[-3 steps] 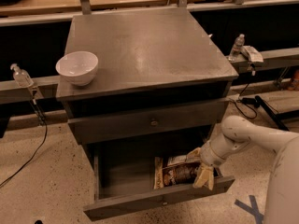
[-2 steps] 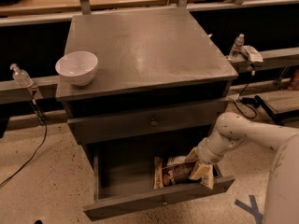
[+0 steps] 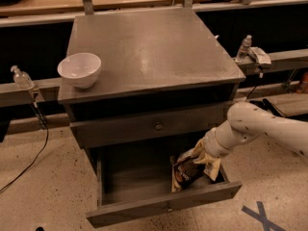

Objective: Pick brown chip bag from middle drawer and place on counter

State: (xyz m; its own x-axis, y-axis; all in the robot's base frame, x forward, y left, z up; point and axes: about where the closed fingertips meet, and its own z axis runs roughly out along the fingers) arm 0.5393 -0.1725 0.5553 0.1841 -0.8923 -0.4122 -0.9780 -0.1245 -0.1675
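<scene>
The brown chip bag (image 3: 185, 172) stands tilted and crumpled in the right part of the open middle drawer (image 3: 163, 207), its cream edges bunched near the top. My gripper (image 3: 201, 157) reaches in from the right on a white arm and is shut on the bag's upper right edge, just under the cabinet body. The bag's lower end rests against the drawer's front panel. The counter (image 3: 154, 52) is the grey cabinet top above.
A white bowl (image 3: 80, 70) sits at the counter's front left corner. The taller-fronted drawer (image 3: 144, 128) above is closed. Small bottles stand on side rails at left (image 3: 22, 77) and right (image 3: 244, 47). Blue tape (image 3: 262, 215) marks the floor at right.
The bag has gone from lying flat in the drawer to tilted up and bunched in my gripper. My arm has shifted slightly left and upward.
</scene>
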